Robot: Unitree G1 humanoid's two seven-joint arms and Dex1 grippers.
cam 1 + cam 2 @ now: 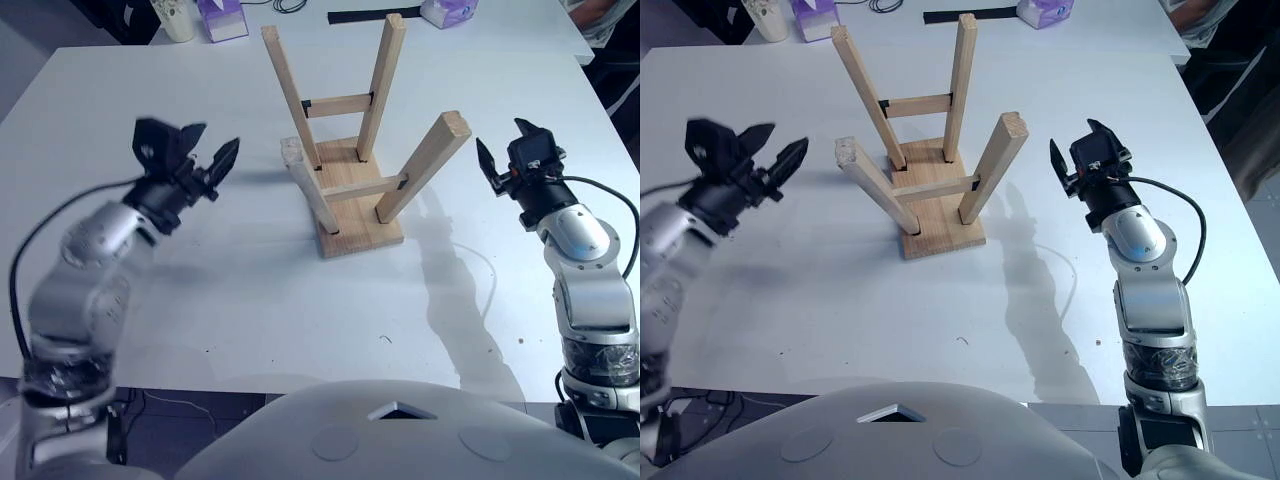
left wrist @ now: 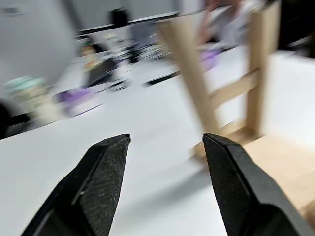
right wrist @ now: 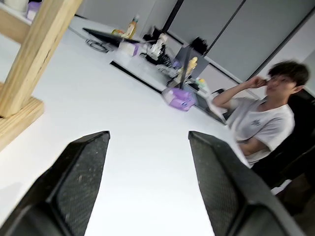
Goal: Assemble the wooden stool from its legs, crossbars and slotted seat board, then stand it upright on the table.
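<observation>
The wooden stool point(image 1: 355, 190) rests upside down in the middle of the white table point(image 1: 250, 300). Its seat board point(image 1: 362, 235) lies flat and its legs point up, joined by crossbars point(image 1: 340, 104). My left gripper point(image 1: 215, 150) hovers open to the left of the stool, fingers aimed at it and holding nothing. In the left wrist view the open gripper point(image 2: 167, 140) faces a stool leg point(image 2: 189, 73). My right gripper point(image 1: 502, 140) stands open and empty to the right of the stool, close to the slanted leg point(image 1: 425, 165). The right wrist view has that gripper point(image 3: 147, 135) beside a leg point(image 3: 34, 54).
Along the table's far edge stand a purple box point(image 1: 222, 18), a white bottle point(image 1: 175, 18), a black strip point(image 1: 370, 16) and another box point(image 1: 447, 10). The thin shadow of my right arm's cable point(image 1: 480, 270) lies right of the stool. Bare tabletop stretches in front of the stool.
</observation>
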